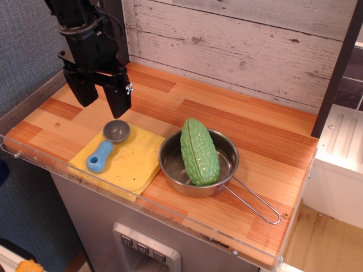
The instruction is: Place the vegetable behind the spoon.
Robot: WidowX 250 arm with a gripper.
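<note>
The green bumpy vegetable (199, 151) lies inside the steel saucepan (172, 170), resting across it with one pointed end up at the pan's back rim. The spoon (108, 145), with a light-blue handle and round grey bowl, lies on a yellow cloth (133, 164) left of the pan. My black gripper (101, 95) hangs open and empty above the counter, behind and slightly left of the spoon's bowl, well left of the vegetable.
The saucepan's wire handle (255, 201) sticks out to the front right. A wooden plank wall (238, 45) runs along the back. A clear plastic lip (142, 204) edges the counter's front. A dark post (340, 62) stands at the right.
</note>
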